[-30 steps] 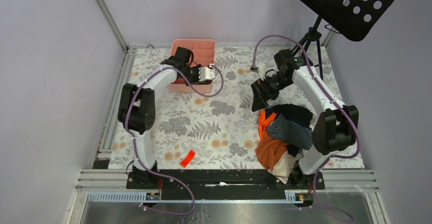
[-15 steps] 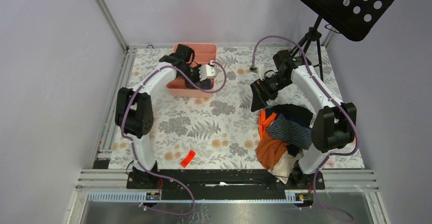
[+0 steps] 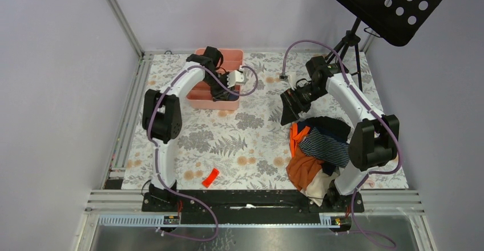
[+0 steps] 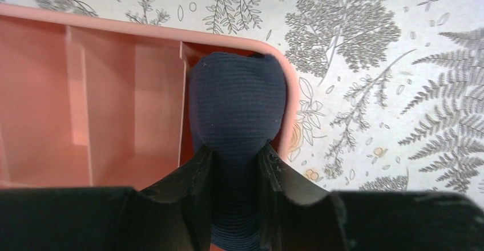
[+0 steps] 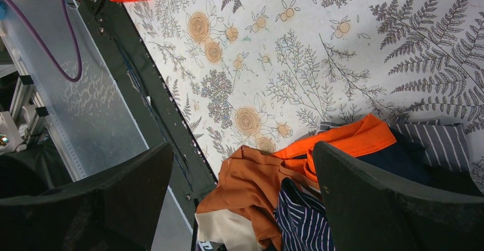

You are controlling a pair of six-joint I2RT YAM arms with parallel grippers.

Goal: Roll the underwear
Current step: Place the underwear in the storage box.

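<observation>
Top external view: the left gripper (image 3: 224, 93) hangs over a near corner of the pink plastic divided bin (image 3: 200, 98) at the far side of the floral-patterned table (image 3: 228, 142). The right gripper (image 3: 290, 111) hovers just beyond the heap of clothes (image 3: 319, 128), where dark navy white-striped cloth briefs (image 3: 326, 148) lie beside a larger orange garment (image 3: 299, 170). Left wrist view: the left gripper (image 4: 237, 162) is clamped on a rolled bundle of plain navy cloth underwear (image 4: 237, 105), whose end sits over the bin's (image 4: 85, 91) corner compartment, close to its rounded rim. This looks like the stowing step; next the roll needs lowering straight down between divider and wall before release, with little room sideways. Right wrist view: the right gripper (image 5: 242, 171) stands spread wide and empty above the heap, the striped briefs (image 5: 302, 222) below it. Bare table lies alongside for spreading the next piece, though the black frame rail at the table's edge runs close by.
</observation>
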